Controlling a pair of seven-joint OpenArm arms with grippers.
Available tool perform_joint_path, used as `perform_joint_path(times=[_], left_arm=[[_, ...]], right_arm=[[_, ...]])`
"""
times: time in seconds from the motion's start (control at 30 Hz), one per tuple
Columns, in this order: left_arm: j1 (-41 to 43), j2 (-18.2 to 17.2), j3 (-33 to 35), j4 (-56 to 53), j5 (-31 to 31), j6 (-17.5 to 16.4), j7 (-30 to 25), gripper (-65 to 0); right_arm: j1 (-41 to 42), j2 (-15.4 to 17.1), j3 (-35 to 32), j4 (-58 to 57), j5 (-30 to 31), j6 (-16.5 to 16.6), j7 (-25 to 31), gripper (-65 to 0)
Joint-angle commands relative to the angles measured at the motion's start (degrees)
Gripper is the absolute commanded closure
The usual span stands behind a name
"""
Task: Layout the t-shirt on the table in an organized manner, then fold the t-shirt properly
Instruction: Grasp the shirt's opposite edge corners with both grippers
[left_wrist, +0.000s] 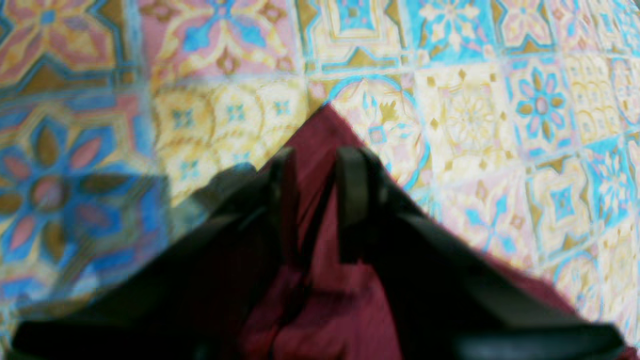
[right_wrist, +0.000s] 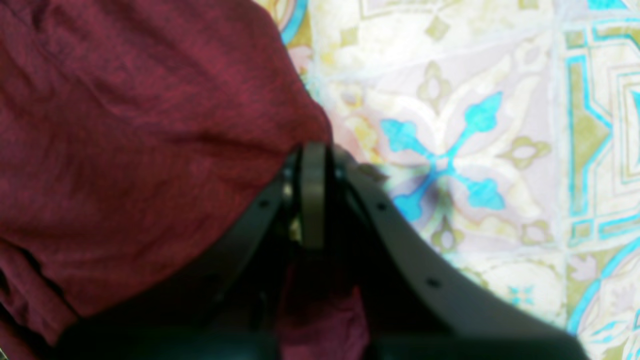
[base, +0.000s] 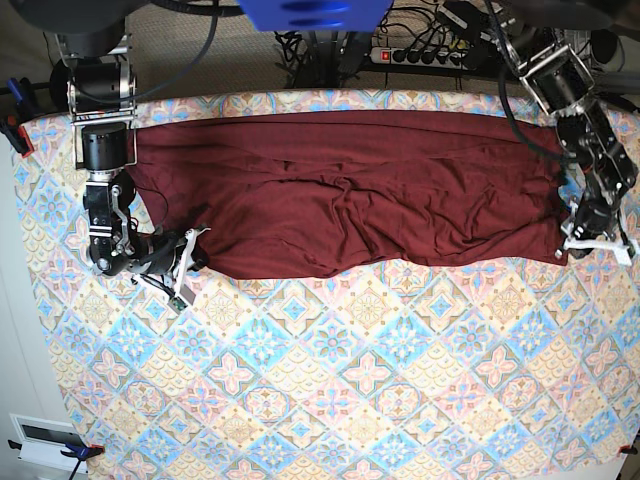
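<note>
Left gripper (left_wrist: 315, 187) partly open above t-shirt (left_wrist: 325, 280) corner; right gripper (right_wrist: 314, 200) pinching t-shirt edge. Both arms spread wide, low over table (base: 330, 400).

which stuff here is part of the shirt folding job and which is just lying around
Part of the job:
- t-shirt, spread wide across the far half
- table with the patterned cloth
- left gripper, partly open above one end of the shirt
- right gripper, pinching the other end

Just lying about:
- power strip and cables behind the table
- clamps at the table's edge
</note>
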Motion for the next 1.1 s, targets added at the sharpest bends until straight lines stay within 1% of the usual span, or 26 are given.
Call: perform_joint_path(times=[0.0,0.1,0.17,0.27,0.33,0.47,0.6,0.73,0.83,0.9,0.93,1.0,1.07], left_arm=[[-1.15,-1.33,-0.14,0.01,0.13,-0.20,-1.08,-16.5],[-1.41,-1.33,-0.14,-2.89,0.74,-0.20,-1.26,-21.1],[-1.24,-1.24,-0.05,-3.77,0.83,-0.20,-2.57,-24.9],[-1.15,-1.24,2.94,-3.86,0.83,-0.29,-3.10,-28.1],[-1.15,-1.24,5.05,-3.86,0.92,-0.29,-3.10,-28.3],[-1.50,-1.15,6.11,-3.95,1.18,-0.29,-3.10,-28.3],[-1.68,-1.24,9.36,-5.80,1.10,-0.29,-3.19,-28.3],[-1.68,-1.24,9.62,-8.34,1.10,-0.29,-5.74,-28.3],[-1.68,-1.24,9.62,-9.58,1.10,-0.29,-6.18,-28.1],[-1.68,-1.24,9.62,-9.75,0.92,-0.29,-6.27,-25.6],[-1.68,-1.24,9.62,-9.66,0.74,-0.29,-6.27,-22.9],[-1.68,-1.24,9.62,-9.49,0.66,-0.38,-6.36,-13.9],[-1.77,-1.24,9.36,-8.87,0.66,-0.38,-6.44,-3.5]], right_arm=[[1.26,0.78,0.37,0.91,0.24,0.12,0.23,0.0],[1.26,0.78,0.46,0.91,0.24,0.12,0.23,0.0],[1.26,0.78,0.46,0.91,0.24,0.12,0.23,0.0],[1.26,0.78,0.46,0.91,0.24,0.12,0.23,0.0],[1.26,0.78,0.46,0.91,0.24,0.12,0.23,0.0],[1.26,0.78,0.46,0.91,0.24,0.12,0.23,0.0],[1.26,0.78,0.46,0.91,0.24,0.12,0.23,0.0],[1.26,0.78,0.46,0.91,0.24,0.12,0.23,0.0],[1.26,0.78,0.46,0.91,0.24,0.12,0.23,0.0],[1.26,0.78,0.46,0.91,0.24,0.12,0.23,0.0],[1.26,0.78,0.46,0.91,0.24,0.12,0.23,0.0],[1.26,0.78,0.46,0.91,0.24,0.12,0.23,0.0],[1.26,0.78,0.46,0.91,0.24,0.12,0.23,0.0]])
